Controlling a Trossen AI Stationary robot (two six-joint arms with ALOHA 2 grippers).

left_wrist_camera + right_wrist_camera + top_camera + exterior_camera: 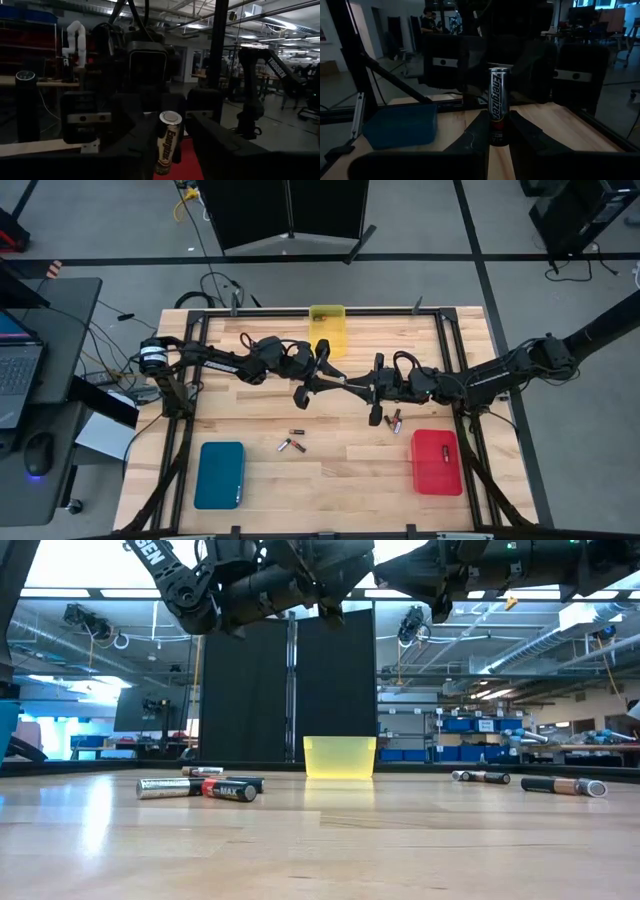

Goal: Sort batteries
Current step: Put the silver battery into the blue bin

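My two grippers meet nose to nose high above the middle of the table, the left gripper [333, 385] coming from the left and the right gripper [366, 388] from the right. Each wrist view shows an Energizer battery [166, 142] [497, 107] standing between that arm's own fingers. Whether this is one cell or two, I cannot tell. Several loose batteries [291, 445] [394, 420] lie on their sides on the wood. In the low view they show as silvery and dark cells [198, 788] [562, 785]. My left gripper [167, 152] is closing on the battery's lower part [164, 162] between its two fingers. The silvery flat end [170, 118] faces back toward the wrist. The cell is lifted clear of the table. My right gripper [495, 142] pinches the battery by its dark end [496, 136] between its two fingers. The silvery rest of the cell [498, 85] stands out beyond the fingertips, along the fingers. It is lifted clear of the table.
A yellow tray [327, 328] stands at the far edge, a blue tray [219, 475] near the left front corner and a red tray [437, 461] near the right front. A dark frame [455, 360] runs around the table. Bare wood lies between the blue and red trays.
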